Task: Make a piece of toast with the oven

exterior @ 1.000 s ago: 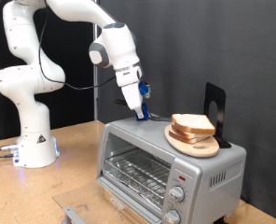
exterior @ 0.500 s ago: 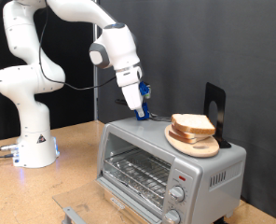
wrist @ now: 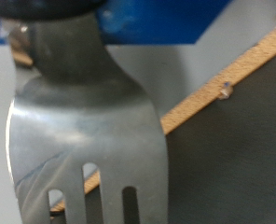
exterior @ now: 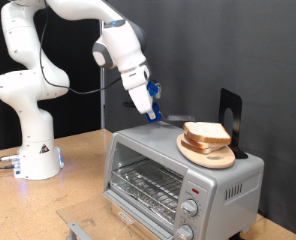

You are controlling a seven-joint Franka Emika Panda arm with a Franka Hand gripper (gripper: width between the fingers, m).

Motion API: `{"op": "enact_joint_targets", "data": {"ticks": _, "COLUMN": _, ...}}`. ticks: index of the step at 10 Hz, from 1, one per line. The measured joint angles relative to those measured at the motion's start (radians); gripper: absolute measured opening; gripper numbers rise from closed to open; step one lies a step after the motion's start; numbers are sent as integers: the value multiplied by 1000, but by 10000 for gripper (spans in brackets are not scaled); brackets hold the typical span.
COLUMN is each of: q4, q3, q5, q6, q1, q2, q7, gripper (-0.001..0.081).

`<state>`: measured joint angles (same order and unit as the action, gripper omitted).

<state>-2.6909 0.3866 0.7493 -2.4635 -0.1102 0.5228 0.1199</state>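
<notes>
Two stacked slices of toast [exterior: 206, 132] lie on a round wooden board [exterior: 210, 152] on top of the silver oven [exterior: 178, 180], at the exterior view's right. My gripper [exterior: 152, 110] hangs above the oven's top, left of the toast, and is shut on a metal slotted spatula [exterior: 171, 118] whose blade points toward the toast. The spatula [wrist: 87, 131] fills the wrist view, with blue finger parts behind its handle. The oven's wire rack [exterior: 148, 184] shows at its front and has nothing on it.
A black stand [exterior: 229, 113] rises behind the board on the oven's top. The robot's white base [exterior: 33, 150] stands at the exterior view's left on the wooden table [exterior: 78, 170]. A grey flat piece [exterior: 83, 228] lies in front of the oven at the bottom edge.
My gripper has closed on the spatula and risen a little. The toast and the oven have not moved.
</notes>
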Motion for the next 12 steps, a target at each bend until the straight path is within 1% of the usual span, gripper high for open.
{"op": "enact_joint_targets", "data": {"ticks": 1, "q4": 0, "q3": -30, "q5": 3, "q6": 71, "q1": -7, "q2": 46, "q7": 14, "gripper": 426}}
{"op": "enact_joint_targets", "data": {"ticks": 2, "q4": -4, "q3": -23, "q5": 1, "q6": 57, "q1": -4, "q2": 42, "q7": 9, "gripper": 426}}
{"op": "enact_joint_targets", "data": {"ticks": 3, "q4": -9, "q3": -23, "q5": 20, "q6": 38, "q1": -4, "q2": 40, "q7": 16, "gripper": 426}}
{"op": "enact_joint_targets", "data": {"ticks": 4, "q4": -13, "q3": -40, "q5": 55, "q6": 32, "q1": -5, "q2": 50, "q7": 36, "gripper": 426}}
{"op": "enact_joint_targets", "data": {"ticks": 5, "q4": -21, "q3": -71, "q5": 88, "q6": 23, "q1": -4, "q2": 71, "q7": 65, "gripper": 426}}
{"op": "enact_joint_targets", "data": {"ticks": 7, "q4": -43, "q3": -128, "q5": 108, "q6": -8, "q1": 12, "q2": 120, "q7": 82, "gripper": 426}}
{"op": "enact_joint_targets", "data": {"ticks": 8, "q4": -51, "q3": -147, "q5": 86, "q6": -6, "q1": 36, "q2": 138, "q7": 83, "gripper": 426}}
{"op": "enact_joint_targets", "data": {"ticks": 9, "q4": -56, "q3": -160, "q5": 38, "q6": 16, "q1": 75, "q2": 151, "q7": 77, "gripper": 426}}
{"op": "enact_joint_targets", "data": {"ticks": 10, "q4": -56, "q3": -175, "q5": -18, "q6": 63, "q1": 121, "q2": 160, "q7": 74, "gripper": 426}}
{"op": "enact_joint_targets", "data": {"ticks": 11, "q4": -56, "q3": -195, "q5": -53, "q6": 107, "q1": 157, "q2": 166, "q7": 75, "gripper": 426}}
{"op": "enact_joint_targets", "data": {"ticks": 12, "q4": -52, "q3": -215, "q5": -69, "q6": 144, "q1": 176, "q2": 169, "q7": 80, "gripper": 426}}
